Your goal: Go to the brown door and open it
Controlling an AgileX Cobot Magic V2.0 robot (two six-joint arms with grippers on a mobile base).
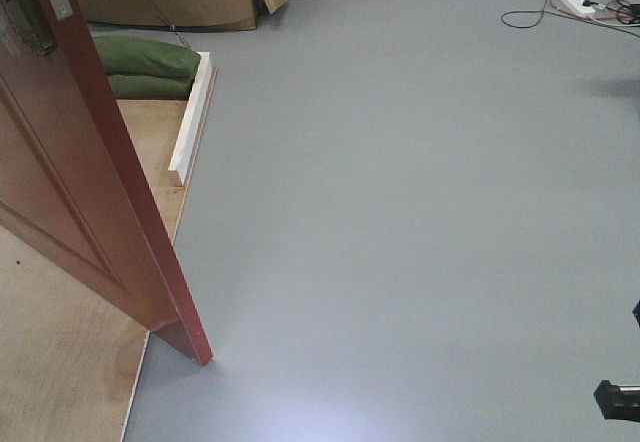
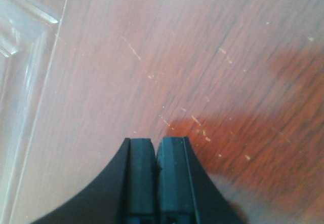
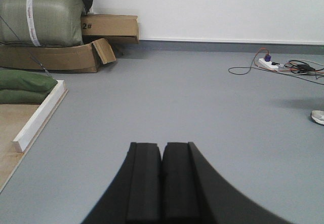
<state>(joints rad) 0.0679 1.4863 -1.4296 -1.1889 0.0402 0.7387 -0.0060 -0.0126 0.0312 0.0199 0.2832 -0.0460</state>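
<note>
Door (image 1: 70, 192) at left, ajar over plywood (image 1: 60, 372). Likely heavy, stiff, glossy-slick; best pushed on the flat face or caught at the free edge. Left gripper (image 2: 154, 148) closed, empty, close to the door face. Right gripper (image 3: 162, 153) closed, empty, over floor (image 3: 212, 97). Sandbags (image 1: 150, 62) and batten (image 1: 192, 117) beyond, possibly limiting swing.

Setting: test lab or workshop. Evidence: bare grey floor (image 3: 202, 107), white wall (image 3: 212, 6), cardboard boxes (image 3: 109, 29), green sacks (image 1: 150, 59), plywood base (image 1: 60, 362), power strip (image 3: 268, 63) with loose cables (image 3: 299, 68).

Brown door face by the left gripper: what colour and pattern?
The brown door is reddish-brown wood grain with pale flecks; left wrist view shows it best.
</note>
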